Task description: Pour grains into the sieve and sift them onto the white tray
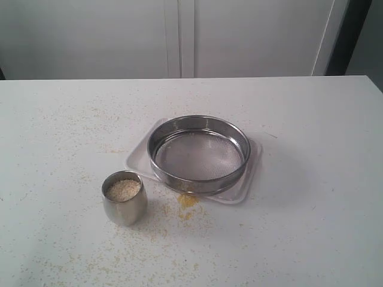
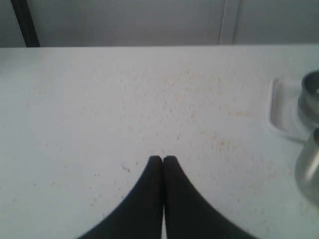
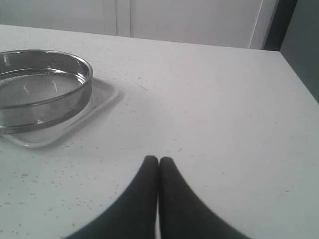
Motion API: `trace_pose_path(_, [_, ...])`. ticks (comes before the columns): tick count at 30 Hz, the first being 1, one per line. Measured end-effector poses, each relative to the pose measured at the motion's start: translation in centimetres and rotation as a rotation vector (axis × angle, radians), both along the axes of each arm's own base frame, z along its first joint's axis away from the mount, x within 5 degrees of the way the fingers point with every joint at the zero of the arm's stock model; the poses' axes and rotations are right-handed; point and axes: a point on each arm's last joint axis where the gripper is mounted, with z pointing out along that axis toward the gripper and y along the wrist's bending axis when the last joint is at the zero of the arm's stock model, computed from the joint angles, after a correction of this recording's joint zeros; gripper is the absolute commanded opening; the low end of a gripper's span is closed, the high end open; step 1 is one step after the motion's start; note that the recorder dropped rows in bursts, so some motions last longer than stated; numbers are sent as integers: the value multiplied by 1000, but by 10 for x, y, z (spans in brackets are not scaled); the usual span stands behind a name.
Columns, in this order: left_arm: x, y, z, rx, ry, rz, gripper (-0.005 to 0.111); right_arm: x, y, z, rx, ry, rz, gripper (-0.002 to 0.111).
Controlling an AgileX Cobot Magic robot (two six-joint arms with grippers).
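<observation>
A wide white table (image 1: 311, 197) fills most of the exterior view, with pale panelled doors (image 1: 179, 36) behind its far edge. Near the middle of the table lies the white tray (image 1: 254, 164), flat and turned slightly askew to the table's edges. The sieve (image 1: 199, 154) stands upright inside the tray and covers nearly all of it, so only the tray's corners and rim show around the steel ring. The sieve's mesh bottom looks bare.

Just beside the tray's near left corner, apart from it, a small rounded steel cup (image 1: 124, 206) stands upright on the table. The grains (image 1: 124, 189) sit inside the cup, filling it almost to the brim with an off-white, rice-like heap.

The left end effector (image 2: 163, 158) hangs over bare table well to the left of the cup and tray, its two dark fingers pressed together and grasping nothing. The right end effector (image 3: 158, 159) hangs over the table to the right of the tray, likewise clenched on nothing.

A small patch of yellow granules (image 1: 187, 201) lies on the table against the tray's near edge, and finer yellow specks (image 1: 114, 257) are scattered thinly over the left and near parts of the table.
</observation>
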Motion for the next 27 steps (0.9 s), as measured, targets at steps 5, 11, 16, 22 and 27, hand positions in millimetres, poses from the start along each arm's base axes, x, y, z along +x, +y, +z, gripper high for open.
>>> trace_pose_path(5, [1,2,9,-79,-100,30,0,0,0,0,0,0,0,0])
trace_pose_path(11, [2,4,18,-188,-195,61,0,0,0,0,0,0,0,0])
trace_pose_path(16, [1,7,29,-209,-323,85,0,0,0,0,0,0,0,0])
trace_pose_path(22, [-1,10,40,-242,-439,102,0,0,0,0,0,0,0,0])
trace_pose_path(27, [0,10,62,-254,-470,101,0,0,0,0,0,0,0,0])
